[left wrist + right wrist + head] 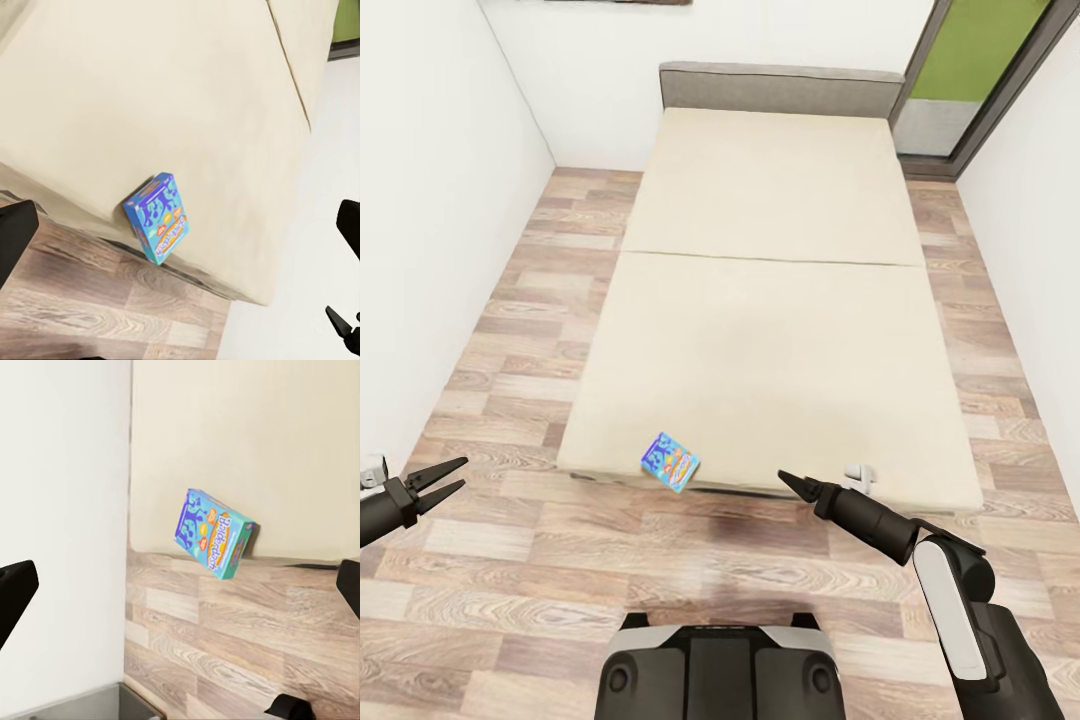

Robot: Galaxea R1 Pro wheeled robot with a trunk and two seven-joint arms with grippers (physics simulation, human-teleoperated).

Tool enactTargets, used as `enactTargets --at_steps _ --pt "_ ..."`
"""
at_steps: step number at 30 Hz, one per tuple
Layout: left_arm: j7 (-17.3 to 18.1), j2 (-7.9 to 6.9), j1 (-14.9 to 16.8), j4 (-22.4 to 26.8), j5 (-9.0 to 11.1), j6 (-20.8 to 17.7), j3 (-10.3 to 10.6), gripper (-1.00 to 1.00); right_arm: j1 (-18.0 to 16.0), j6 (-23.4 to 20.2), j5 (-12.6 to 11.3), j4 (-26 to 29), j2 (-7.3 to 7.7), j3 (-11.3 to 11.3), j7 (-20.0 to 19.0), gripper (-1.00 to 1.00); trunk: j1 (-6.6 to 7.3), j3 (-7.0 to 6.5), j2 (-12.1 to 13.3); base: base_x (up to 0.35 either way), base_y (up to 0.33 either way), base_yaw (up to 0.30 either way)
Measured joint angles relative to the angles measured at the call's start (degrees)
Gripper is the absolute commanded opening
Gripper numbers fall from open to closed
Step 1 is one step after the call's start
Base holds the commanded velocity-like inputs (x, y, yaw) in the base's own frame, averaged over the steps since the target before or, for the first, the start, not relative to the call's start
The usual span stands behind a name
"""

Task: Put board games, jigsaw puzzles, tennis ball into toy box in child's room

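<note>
A small blue board game (670, 462) lies tilted at the near edge of the beige bed (760, 300), one corner hanging over the edge. The left wrist view shows its blue picture face (156, 217), and the right wrist view shows it too (212, 532). My left gripper (445, 478) hovers open over the floor, well to the left of the box. My right gripper (788, 482) is to the box's right at the bed's edge, its fingers (11, 592) wide apart and empty. Toy box and table are out of view.
White walls close in on both sides of the bed, leaving narrow strips of wood floor (510, 330). A grey headboard (780, 90) stands at the far end, with a grey-framed window (980, 60) at the back right. My base (720, 665) is on the floor before the bed.
</note>
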State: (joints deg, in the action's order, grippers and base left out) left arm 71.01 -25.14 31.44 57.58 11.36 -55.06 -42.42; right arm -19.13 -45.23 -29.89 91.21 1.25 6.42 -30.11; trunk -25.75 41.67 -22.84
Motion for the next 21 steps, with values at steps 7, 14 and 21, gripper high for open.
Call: enactTargets --at_steps 7,14,21 --pt "-0.02 0.0 0.0 0.0 0.0 0.0 0.0 1.0 0.0 0.0 -0.01 -0.01 -0.01 0.0 0.0 1.0 0.0 -0.66 0.0 0.0 0.0 0.0" --pt "-0.02 0.0 0.0 0.0 0.0 0.0 0.0 1.0 0.0 0.02 -0.05 -0.01 -0.01 -0.04 0.0 1.0 0.0 -1.32 0.0 0.0 0.0 0.0" --pt "-0.02 0.0 0.0 0.0 0.0 0.06 0.03 1.0 0.0 3.11 -0.05 -1.0 0.05 -0.02 -0.03 1.0 0.0 -1.98 0.0 0.0 0.0 0.0"
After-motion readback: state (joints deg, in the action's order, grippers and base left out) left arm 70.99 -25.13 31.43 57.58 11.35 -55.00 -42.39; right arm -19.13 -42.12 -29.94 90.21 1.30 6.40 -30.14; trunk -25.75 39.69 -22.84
